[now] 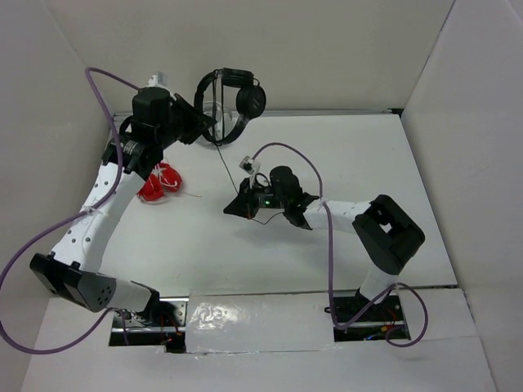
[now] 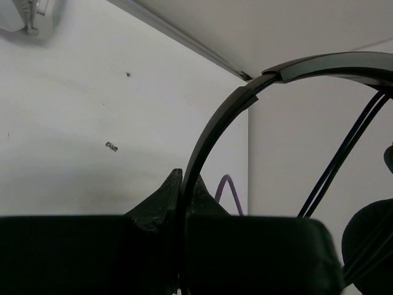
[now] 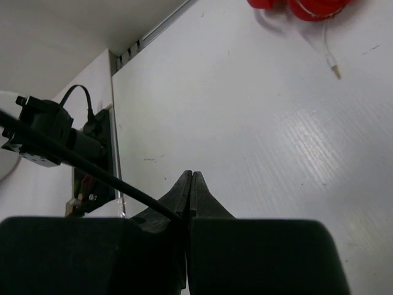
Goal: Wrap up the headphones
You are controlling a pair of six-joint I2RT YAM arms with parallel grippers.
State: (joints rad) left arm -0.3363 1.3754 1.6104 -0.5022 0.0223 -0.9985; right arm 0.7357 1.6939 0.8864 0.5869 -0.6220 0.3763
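The black headphones (image 1: 237, 90) hang in the air at the back of the table, headband (image 2: 216, 129) arched, one round earcup (image 1: 251, 100) facing right. My left gripper (image 1: 206, 124) is shut on the thin headband, which passes between its fingertips in the left wrist view (image 2: 187, 181). The thin black cord (image 1: 229, 170) runs taut from the headphones down to my right gripper (image 1: 237, 207) at mid-table. My right gripper (image 3: 191, 178) is shut on the cord (image 3: 92, 169), which enters the jaws from the left. Two cord strands (image 2: 344, 153) cross beside an earcup (image 2: 368, 239).
A red headset (image 1: 159, 184) with a thin white cord lies on the table left of centre, below my left arm; it also shows in the right wrist view (image 3: 301, 6). A white object (image 1: 155, 80) sits at the back left. White walls enclose the table on three sides.
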